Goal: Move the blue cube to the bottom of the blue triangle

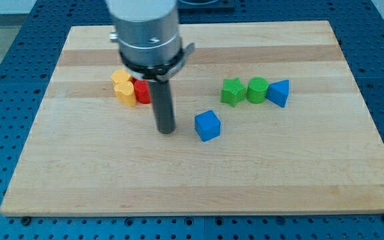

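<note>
Right now my tip [166,131] is planted on the bench [79,180], and the blue cube [207,125] lies at its three o'clock, near but with a strip of bare wood between them. No jaws exist on this arm, only the plain dark rod, so nothing is held and nothing can open or close. From the cube, the blue triangle [279,93] sits out toward two o'clock, well apart, at the end of a tight row with the green cylinder [257,90] and the green star [232,92] touching along. The spot under the triangle, at its six o'clock, looks free of blocks, so I'd judge a push from the cube's nine o'clock side, carrying it along three o'clock, would do; the tip already stands on that side. Behind the rod, at about eleven o'clock, the yellow blocks [123,88] and a red block [142,92] huddle together, out of the way.
</note>
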{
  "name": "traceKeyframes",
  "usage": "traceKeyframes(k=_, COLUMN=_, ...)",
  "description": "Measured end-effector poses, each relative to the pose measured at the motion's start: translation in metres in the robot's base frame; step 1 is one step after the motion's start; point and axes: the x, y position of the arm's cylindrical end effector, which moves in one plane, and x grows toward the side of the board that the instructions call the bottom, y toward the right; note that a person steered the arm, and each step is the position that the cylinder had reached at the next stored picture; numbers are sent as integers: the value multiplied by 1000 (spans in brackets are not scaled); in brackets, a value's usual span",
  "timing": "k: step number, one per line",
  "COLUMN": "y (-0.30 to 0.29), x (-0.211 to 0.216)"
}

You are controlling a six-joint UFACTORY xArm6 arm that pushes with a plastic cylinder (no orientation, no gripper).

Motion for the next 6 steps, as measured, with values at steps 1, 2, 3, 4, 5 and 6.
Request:
traceKeyframes(k=1, y=32, x=2)
traceKeyframes(k=2, y=42, x=9)
traceKeyframes(k=3, y=68, x=10)
traceKeyframes(k=4, y=96, x=8)
traceKeyframes(k=5, y=130, x=7)
traceKeyframes(k=6, y=151, x=8)
